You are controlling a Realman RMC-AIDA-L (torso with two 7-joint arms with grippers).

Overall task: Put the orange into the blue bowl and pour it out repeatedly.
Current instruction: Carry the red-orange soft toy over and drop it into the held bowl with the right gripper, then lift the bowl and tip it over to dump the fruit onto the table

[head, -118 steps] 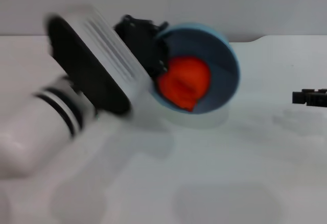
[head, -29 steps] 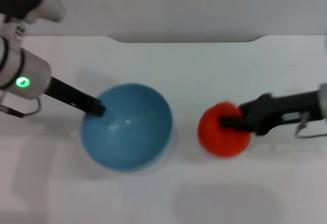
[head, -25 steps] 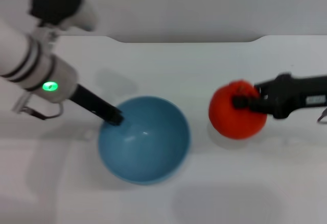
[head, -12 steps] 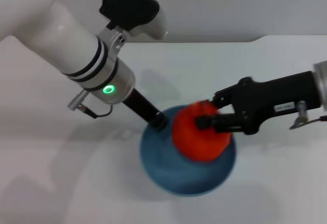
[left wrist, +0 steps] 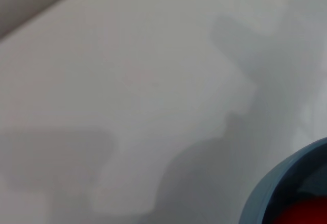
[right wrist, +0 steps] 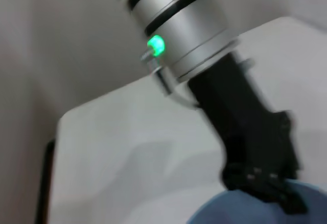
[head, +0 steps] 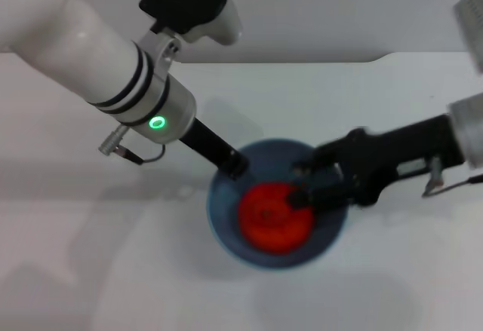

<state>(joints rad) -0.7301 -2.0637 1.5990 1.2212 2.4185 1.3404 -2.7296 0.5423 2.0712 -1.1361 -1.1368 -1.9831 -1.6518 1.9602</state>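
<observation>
Overhead, right claw (head: 300,188) is open above orange (head: 275,218); left claw (right wrist: 265,185) pinches blue bowl (head: 226,225).

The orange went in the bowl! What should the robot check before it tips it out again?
1. Orange inside the blue bowl: ok.
2. Left end effector on the bowl's rim: ok.
3. Right end effector let go of the orange: ok, its fingers are open above the fruit.
4. Right end effector out of the bowl's way: not ok, it hangs over the bowl.
5. Bare table to pour onto: ok.
</observation>
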